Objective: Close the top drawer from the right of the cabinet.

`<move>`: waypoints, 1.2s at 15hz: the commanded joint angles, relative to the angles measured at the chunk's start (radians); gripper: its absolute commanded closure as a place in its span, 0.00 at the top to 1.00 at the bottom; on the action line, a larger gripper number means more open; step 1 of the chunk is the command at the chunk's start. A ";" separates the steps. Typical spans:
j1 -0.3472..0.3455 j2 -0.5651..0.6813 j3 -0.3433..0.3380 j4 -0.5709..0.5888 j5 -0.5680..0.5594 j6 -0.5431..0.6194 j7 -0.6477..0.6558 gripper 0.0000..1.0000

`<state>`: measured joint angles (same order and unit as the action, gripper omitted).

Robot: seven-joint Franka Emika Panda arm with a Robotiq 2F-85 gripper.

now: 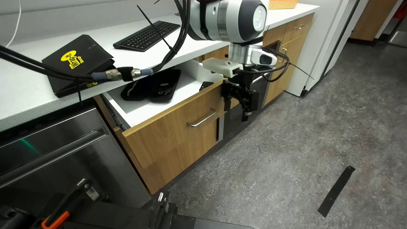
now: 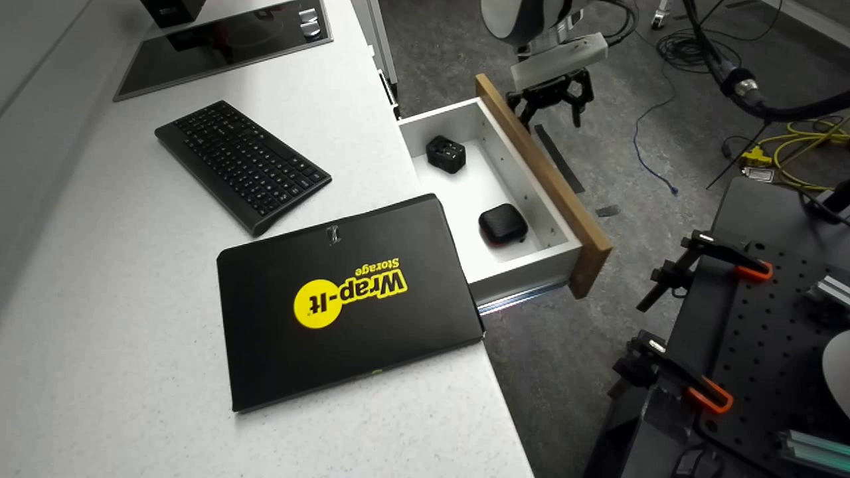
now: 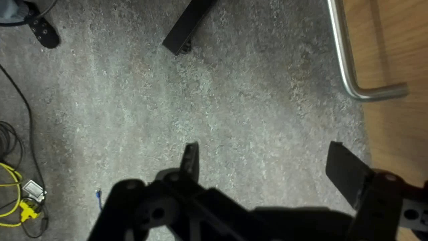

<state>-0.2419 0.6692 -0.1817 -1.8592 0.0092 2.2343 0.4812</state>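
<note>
The pulled-out drawer has a light wood front [image 1: 165,133] and white inner walls; the wood front also shows in an exterior view [image 2: 548,189] and at the right of the wrist view [image 3: 394,140]. Its metal bar handle [image 1: 202,119] shows in the wrist view [image 3: 344,63] too. Black items lie inside the drawer. My gripper [image 1: 237,111] is outside the drawer, by the end of its front beyond the handle. In an exterior view the gripper [image 2: 550,121] hangs beside the front's far end. The wrist view shows its jaws [image 3: 264,147] wide apart with nothing between them. Contact with the front cannot be told.
The white countertop [image 2: 133,318] above holds a black box [image 2: 352,312] overhanging the drawer and a keyboard [image 2: 242,162]. A steel appliance [image 1: 73,152] adjoins the cabinet. A black table [image 2: 750,312] with orange clamps stands opposite. Cables lie on the floor.
</note>
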 commanded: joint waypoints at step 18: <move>0.024 0.199 0.052 0.209 0.193 -0.015 -0.063 1.00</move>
<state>-0.2140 0.8134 -0.1533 -1.7286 0.1419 2.2258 0.4657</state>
